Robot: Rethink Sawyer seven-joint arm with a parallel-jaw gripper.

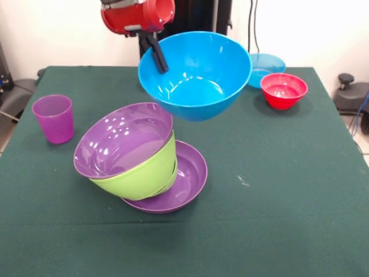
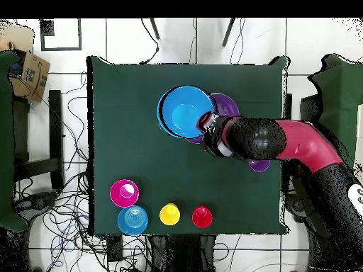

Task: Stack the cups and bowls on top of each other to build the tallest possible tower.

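Nearest the front camera, the tower [image 1: 141, 161] is sitting lopsided on the table [image 1: 277, 219]: a purple bowl tilted in a lime green one, leaning on a flat purple bowl. Above and behind it, the gripper [image 1: 157, 53] is holding the blue bowl [image 1: 196, 75] aloft, jaws pinching its rim; placing it seems the step in hand. Further back, the purple cup [image 1: 53, 118], red bowl [image 1: 283, 90] and light blue bowl [image 1: 266, 66] are waiting unstacked, none blocking the way.
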